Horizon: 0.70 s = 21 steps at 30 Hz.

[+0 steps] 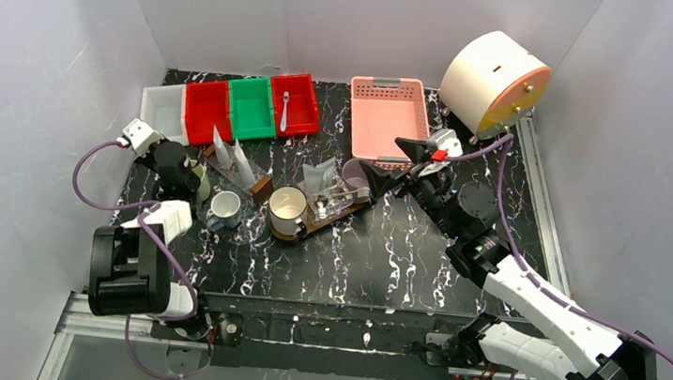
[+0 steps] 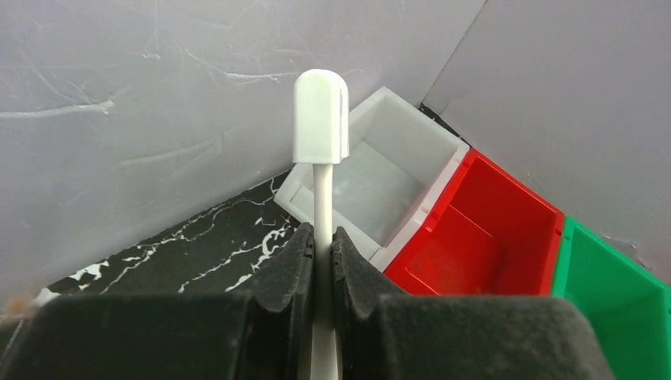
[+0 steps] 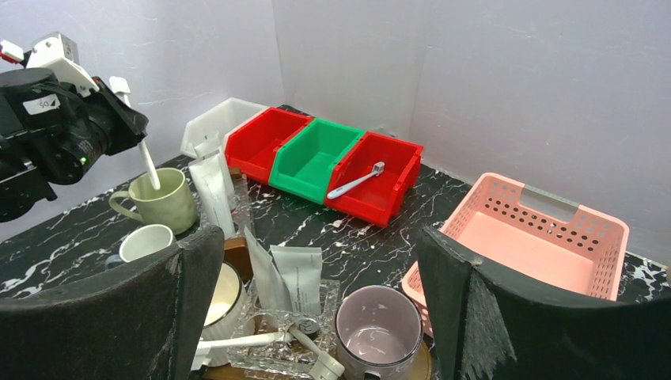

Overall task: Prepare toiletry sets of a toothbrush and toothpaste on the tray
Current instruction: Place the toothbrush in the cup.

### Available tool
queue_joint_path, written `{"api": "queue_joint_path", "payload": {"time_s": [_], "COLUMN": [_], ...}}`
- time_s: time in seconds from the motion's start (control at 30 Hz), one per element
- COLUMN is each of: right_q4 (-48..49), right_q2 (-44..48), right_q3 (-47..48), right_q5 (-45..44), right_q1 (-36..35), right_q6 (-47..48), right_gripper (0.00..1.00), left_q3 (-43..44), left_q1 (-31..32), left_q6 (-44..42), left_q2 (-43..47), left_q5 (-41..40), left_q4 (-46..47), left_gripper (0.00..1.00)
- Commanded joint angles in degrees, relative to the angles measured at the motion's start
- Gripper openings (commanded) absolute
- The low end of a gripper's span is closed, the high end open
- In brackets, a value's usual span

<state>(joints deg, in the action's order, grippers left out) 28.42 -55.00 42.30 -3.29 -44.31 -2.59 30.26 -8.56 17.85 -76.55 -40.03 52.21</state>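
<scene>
left gripper [image 2: 323, 241] clenched on white toothbrush [image 2: 320, 127] | handle tip inside pale-green mug [image 3: 162, 204], well off the tray [image 1: 345, 210] | right gripper [image 3: 316, 261] spread wide above tray | risk: slim handle pivots in the pinch, snags rim, tips mug

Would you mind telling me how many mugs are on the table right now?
4: a green mug under the left gripper's toothbrush, a white one beside it, a cream ribbed one at the tray's end, and a greyish-purple one nearest the right gripper. None appears hidden.
</scene>
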Motion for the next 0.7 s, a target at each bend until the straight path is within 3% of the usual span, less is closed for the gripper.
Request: {"api": "queue_joint_path", "payload": {"time_s": [0.0, 0.2, 0.67], "right_q4": [2.1, 2.5, 3.2], "right_q2": [1.1, 1.5, 2.2], "right_q3": [0.1, -0.3, -1.2], "right_q5": [-1.7, -2.2, -2.3], "right_q1": [0.1, 0.2, 0.1], "right_q6": [1.6, 2.1, 2.1], "right_gripper": [0.99, 0.99, 0.99], "left_q3": [0.3, -1.0, -4.1], "left_q1": [-0.6, -0.6, -0.6], "left_q6": [2.9, 6.0, 3.9], "left_q2": [-2.0, -5.7, -7.5], "left_q5": [-1.2, -1.1, 2.0], "left_q4": [7.4, 9.8, 10.0], "left_gripper": [0.00, 0.00, 0.00]}}
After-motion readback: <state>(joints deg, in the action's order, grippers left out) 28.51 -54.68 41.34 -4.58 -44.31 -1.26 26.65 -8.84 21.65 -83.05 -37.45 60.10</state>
